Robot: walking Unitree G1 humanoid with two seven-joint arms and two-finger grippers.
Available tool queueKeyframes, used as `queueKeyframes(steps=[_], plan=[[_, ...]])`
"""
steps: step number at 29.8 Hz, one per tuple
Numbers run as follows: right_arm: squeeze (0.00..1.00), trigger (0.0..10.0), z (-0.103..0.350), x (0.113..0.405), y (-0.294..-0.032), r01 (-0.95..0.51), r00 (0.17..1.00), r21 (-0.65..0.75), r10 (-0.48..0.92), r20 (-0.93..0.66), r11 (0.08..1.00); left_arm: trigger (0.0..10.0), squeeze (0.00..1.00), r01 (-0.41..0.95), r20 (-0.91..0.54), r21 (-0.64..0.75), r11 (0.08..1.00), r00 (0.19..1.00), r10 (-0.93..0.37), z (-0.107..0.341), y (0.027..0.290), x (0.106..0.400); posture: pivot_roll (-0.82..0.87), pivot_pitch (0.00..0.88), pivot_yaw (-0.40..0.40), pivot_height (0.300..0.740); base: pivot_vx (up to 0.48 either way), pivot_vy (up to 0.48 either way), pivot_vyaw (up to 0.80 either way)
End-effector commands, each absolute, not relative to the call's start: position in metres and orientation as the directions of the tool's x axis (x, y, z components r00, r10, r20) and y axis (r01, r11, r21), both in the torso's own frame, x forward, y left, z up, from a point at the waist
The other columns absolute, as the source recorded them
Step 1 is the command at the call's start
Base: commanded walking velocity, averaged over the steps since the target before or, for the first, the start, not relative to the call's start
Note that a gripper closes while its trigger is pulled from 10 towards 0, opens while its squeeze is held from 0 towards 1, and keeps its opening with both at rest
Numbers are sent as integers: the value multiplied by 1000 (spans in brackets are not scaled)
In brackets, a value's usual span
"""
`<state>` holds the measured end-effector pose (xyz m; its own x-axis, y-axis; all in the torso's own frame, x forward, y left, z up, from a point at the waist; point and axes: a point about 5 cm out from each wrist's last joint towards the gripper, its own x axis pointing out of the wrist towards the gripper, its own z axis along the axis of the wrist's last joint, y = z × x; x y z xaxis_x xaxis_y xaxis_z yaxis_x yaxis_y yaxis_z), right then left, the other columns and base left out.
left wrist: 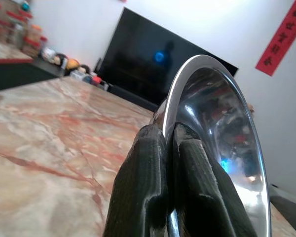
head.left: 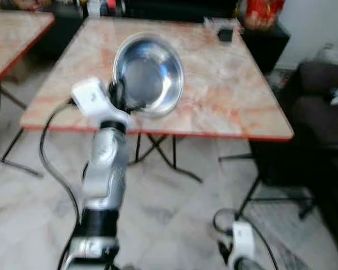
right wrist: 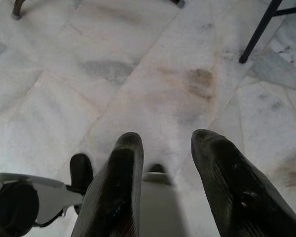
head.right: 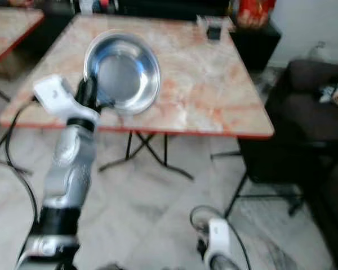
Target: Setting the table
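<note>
Steel bowl is tilting over the table, its rim pinched by the left gripper for placing; right gripper is hanging released.

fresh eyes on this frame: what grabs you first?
The shiny round steel bowl, tipped up on edge over the near left part of the pink marbled folding table, with the left gripper clamped on its rim. Next, a small black object at the table's far right edge. The right gripper hangs open over the pale marble floor.
</note>
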<state>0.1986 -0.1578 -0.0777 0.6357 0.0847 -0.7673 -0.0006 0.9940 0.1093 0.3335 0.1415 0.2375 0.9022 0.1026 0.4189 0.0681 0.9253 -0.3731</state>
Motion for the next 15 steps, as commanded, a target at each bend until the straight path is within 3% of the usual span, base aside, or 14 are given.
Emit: queueKeyframes(steps=[1, 7, 15], plan=[[0, 10000, -78, 196, -167, 14, 630, 92, 62, -774, 996, 10000, 0, 119, 455, -396, 911, 887, 82, 246, 134, 331, 71, 145, -61, 740, 0, 0, 0], [0, 10000, -78, 197, -167, 11, 630, 92, 64, -774, 996, 10000, 0, 65, 426, -411, 909, 896, 128, 240, 144, 330, 73, 144, -62, 740, 0, 0, 0], [0, 10000, -77, 198, -166, -13, 636, 88, 77, -768, 996, 10000, 0, 44, 425, -403, 914, 893, 144, 240, 149, 331, 72, 143, -66, 740, 330, 0, 0]])
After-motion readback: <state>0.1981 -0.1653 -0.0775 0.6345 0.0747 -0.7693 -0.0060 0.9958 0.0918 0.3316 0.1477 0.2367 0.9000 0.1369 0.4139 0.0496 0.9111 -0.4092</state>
